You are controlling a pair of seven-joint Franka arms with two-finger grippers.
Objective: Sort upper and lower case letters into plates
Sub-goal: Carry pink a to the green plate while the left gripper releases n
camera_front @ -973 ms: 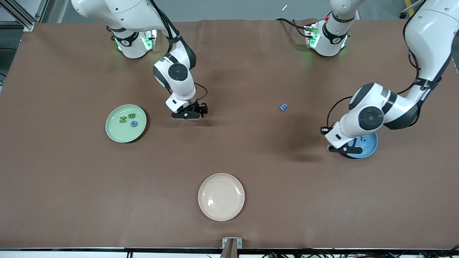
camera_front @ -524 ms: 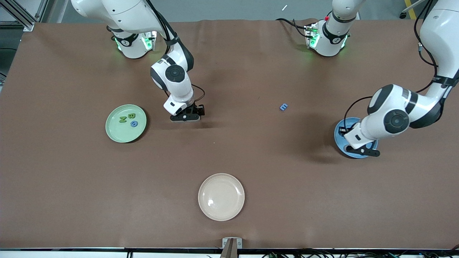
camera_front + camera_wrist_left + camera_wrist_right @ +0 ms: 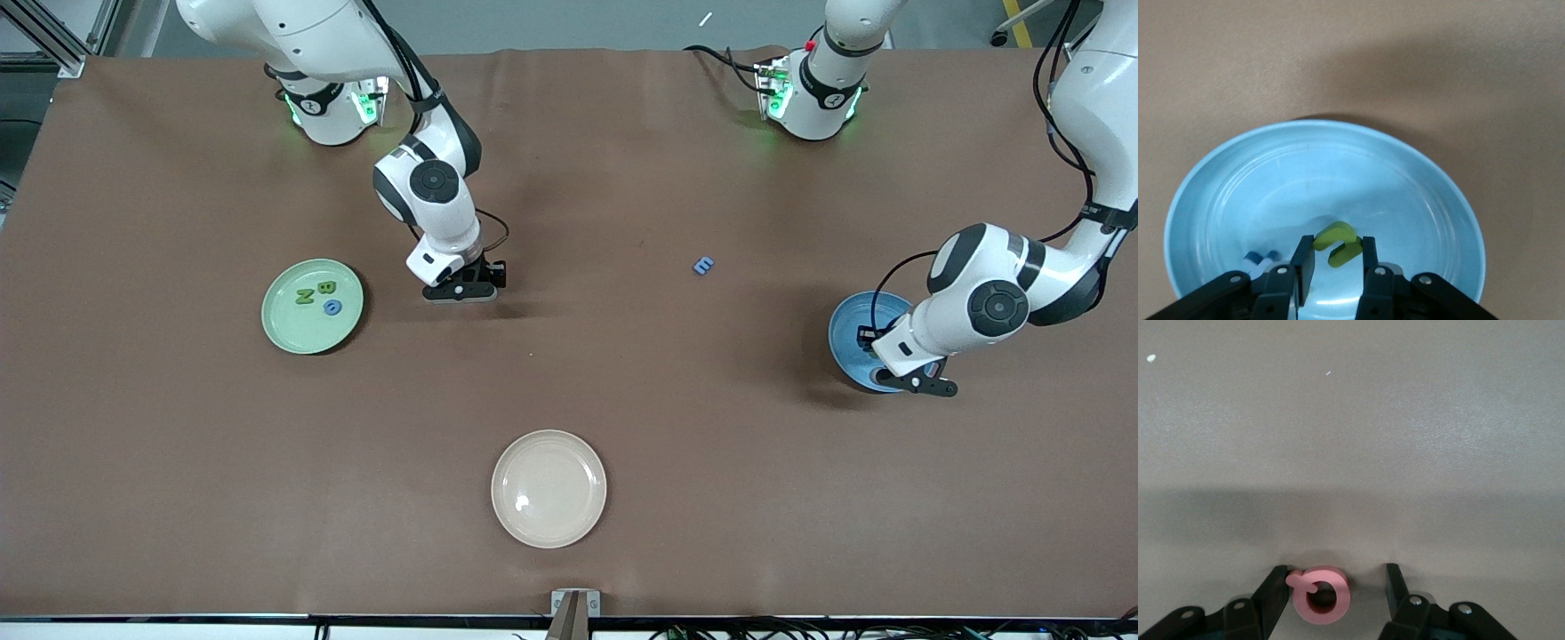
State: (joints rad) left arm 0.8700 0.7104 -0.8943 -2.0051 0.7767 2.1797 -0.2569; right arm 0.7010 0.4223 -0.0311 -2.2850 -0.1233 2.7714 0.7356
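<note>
Blue plate [image 3: 845, 333] partly hidden by left arm, its blue letter [image 3: 1261, 257] half hidden

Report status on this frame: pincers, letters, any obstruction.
Left pincer shut on green letter over blue plate. Right pincer down at the table, straddling pink letter, not clamped. Blue letter loose on table; three in green plate. Left arm partly blocking blue plate in front view.

The surface [image 3: 622, 400] wears a matt brown cover, looks like cloth or soft vinyl, faintly grainy up close and creased along its edge by the arm bases. All three plates are glossy, smooth plastic-looking stuff: the sky blue plate [image 3: 1418, 193] throws soft highlights, same with the mint green plate [image 3: 289, 329] and the cream plate [image 3: 548, 488]. The pink letter [image 3: 1321, 594] and yellow-green letter [image 3: 1338, 243] look matt, foam-like. Arm shells are shiny white plastic, the fingers [image 3: 1271, 593] matt black.
</note>
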